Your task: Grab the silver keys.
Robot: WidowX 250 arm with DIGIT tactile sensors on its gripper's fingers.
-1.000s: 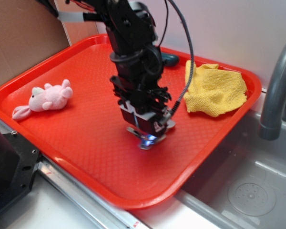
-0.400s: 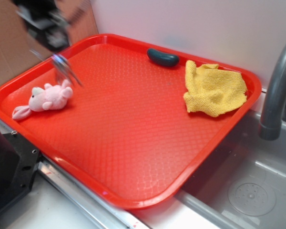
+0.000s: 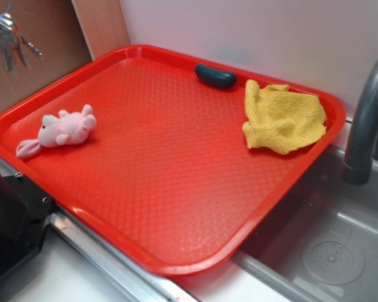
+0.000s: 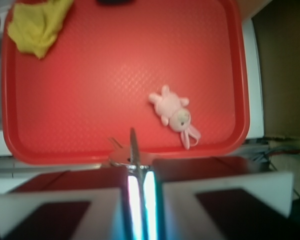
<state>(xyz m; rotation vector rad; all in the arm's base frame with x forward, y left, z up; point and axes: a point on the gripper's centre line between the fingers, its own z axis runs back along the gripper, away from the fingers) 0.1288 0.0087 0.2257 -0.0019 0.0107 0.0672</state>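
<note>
The silver keys (image 3: 9, 39) hang in the air at the top left of the exterior view, above and left of the red tray (image 3: 176, 189); the arm itself is out of that frame. In the wrist view my gripper (image 4: 139, 172) is shut on the silver keys (image 4: 133, 150), which stick out from between the two pads, high over the tray's (image 4: 90, 90) near rim.
A pink plush toy (image 3: 58, 130) lies on the tray's left side. A yellow cloth (image 3: 282, 118) sits crumpled at the back right, a dark oblong object (image 3: 215, 76) at the back rim. A sink with a grey faucet (image 3: 365, 119) borders the tray on the right.
The arm rose from the tray's middle with the keys and swung left and up, leaving the exterior frame. The keys now dangle at the top left corner.
</note>
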